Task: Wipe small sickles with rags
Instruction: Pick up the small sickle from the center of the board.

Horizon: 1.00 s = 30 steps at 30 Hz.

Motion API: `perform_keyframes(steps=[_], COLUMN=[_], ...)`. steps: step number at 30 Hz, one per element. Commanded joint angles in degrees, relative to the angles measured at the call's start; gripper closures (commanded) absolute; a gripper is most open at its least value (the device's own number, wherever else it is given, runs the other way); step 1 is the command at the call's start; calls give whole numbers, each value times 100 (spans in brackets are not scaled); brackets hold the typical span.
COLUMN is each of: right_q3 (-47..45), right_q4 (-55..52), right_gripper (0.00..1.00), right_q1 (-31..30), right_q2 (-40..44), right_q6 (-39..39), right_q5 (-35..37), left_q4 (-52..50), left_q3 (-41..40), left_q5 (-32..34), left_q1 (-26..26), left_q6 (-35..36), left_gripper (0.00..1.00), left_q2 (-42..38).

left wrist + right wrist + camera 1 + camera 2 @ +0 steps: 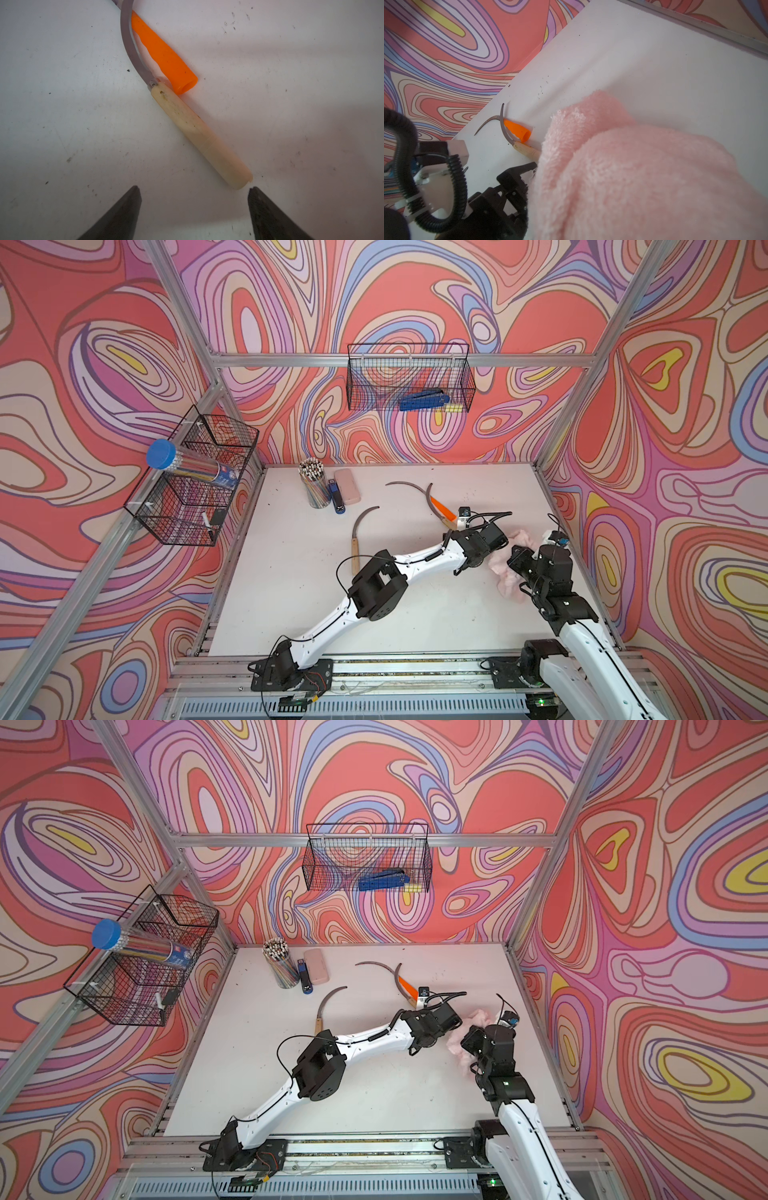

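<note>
Three small sickles lie on the white table. One with a pale wooden handle [358,531] is left of middle. The orange-handled one [443,506] is crossed by the blade of another wooden-handled sickle [199,133]. My left gripper [194,188] is open just above the table. The butt of that wooden handle lies close to one fingertip [254,193], with nothing between the jaws. My right gripper [518,558] is to the right of the left one, shut on the fluffy pink rag [643,176]. The rag bunches over its jaws and hides them, and it drapes onto the table [457,1048].
At the back left stand a pencil cup [315,488], a blue stapler [336,498] and a smooth pink case [347,487]. Wire baskets hang on the back wall [409,377] and left wall [195,481]. The right frame rail [582,556] runs close to the right arm.
</note>
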<state>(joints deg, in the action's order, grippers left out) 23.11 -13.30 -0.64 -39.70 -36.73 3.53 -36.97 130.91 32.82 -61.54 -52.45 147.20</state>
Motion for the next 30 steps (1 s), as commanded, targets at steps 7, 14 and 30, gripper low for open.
perform_keyframes(steps=[7, 14, 30], right_q3=[-103, -105, -136], right_q4=[117, 137, 162], right_gripper=[100, 100, 100], right_q1=[38, 39, 39], right_q2=[169, 153, 258], right_q6=[57, 70, 90], right_q5=[-105, -155, -240], left_q4=[-430, -663, 281], left_q3=[992, 909, -1818], left_q5=[-724, -770, -752], left_q1=[349, 423, 449], left_q6=[32, -54, 216], left_gripper=[17, 21, 37], left_q2=[811, 789, -862])
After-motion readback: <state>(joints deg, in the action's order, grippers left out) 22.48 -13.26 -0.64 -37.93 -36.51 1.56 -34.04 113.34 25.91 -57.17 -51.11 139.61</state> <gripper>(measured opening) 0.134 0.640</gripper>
